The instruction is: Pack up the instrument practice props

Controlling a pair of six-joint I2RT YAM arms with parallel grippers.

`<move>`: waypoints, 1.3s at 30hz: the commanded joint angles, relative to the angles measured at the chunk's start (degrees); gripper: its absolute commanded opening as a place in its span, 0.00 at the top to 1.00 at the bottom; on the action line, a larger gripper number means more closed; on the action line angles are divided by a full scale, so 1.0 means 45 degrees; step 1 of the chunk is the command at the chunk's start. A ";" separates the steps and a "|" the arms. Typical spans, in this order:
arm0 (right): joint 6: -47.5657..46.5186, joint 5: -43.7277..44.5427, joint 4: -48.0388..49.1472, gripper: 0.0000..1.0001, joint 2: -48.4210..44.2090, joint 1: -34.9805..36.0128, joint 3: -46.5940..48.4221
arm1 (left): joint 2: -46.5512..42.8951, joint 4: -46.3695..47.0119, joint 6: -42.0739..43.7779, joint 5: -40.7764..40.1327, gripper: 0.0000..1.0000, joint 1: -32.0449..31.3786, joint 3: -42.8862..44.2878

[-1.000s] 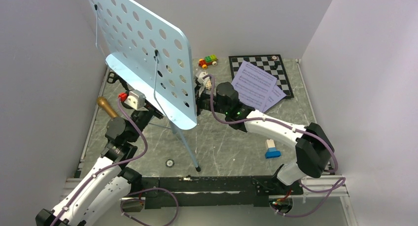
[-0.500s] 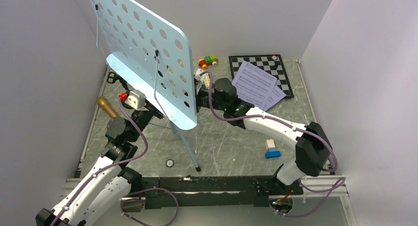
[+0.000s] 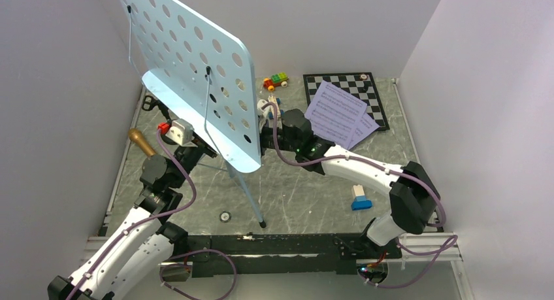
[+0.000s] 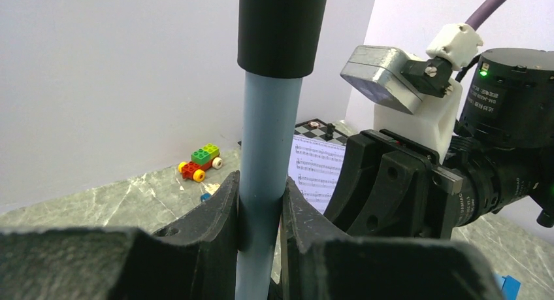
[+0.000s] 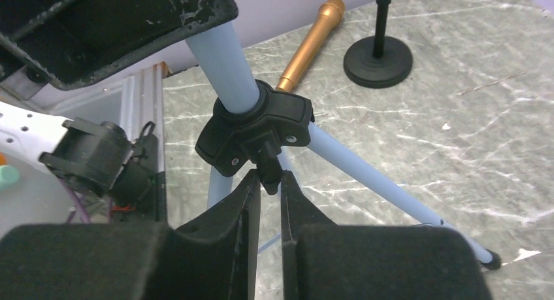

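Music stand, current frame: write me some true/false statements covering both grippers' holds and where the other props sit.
1. The left gripper is shut on the music stand's light-blue pole. True.
2. The right gripper holds the microphone. False: it pinches the black knob on the tripod hub; the microphone lies on the table.
3. The sheet-music pages rest on the stand's desk. False: they lie partly over the chessboard.
4. The mic stand stands upright, apart from the microphone. True.
5. The toy brick car sits on the chessboard. False: it is on the table beside it.
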 commanded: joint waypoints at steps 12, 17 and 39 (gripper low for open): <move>-0.0146 0.3032 0.0293 0.08 -0.2745 0.0181 -0.0798 | 0.0201 -0.3112 -0.1210 -0.0281 0.54 -0.0104 -0.0019; 0.0606 0.2539 0.0540 0.02 -0.3003 0.0146 -0.0351 | -0.0227 -0.3890 -0.1033 -0.0418 0.38 -0.0094 0.0441; 0.0814 0.5743 0.4394 0.05 -0.0707 0.1650 0.1194 | -0.2825 -0.5407 -0.2156 -0.0738 0.31 -0.0087 -0.0837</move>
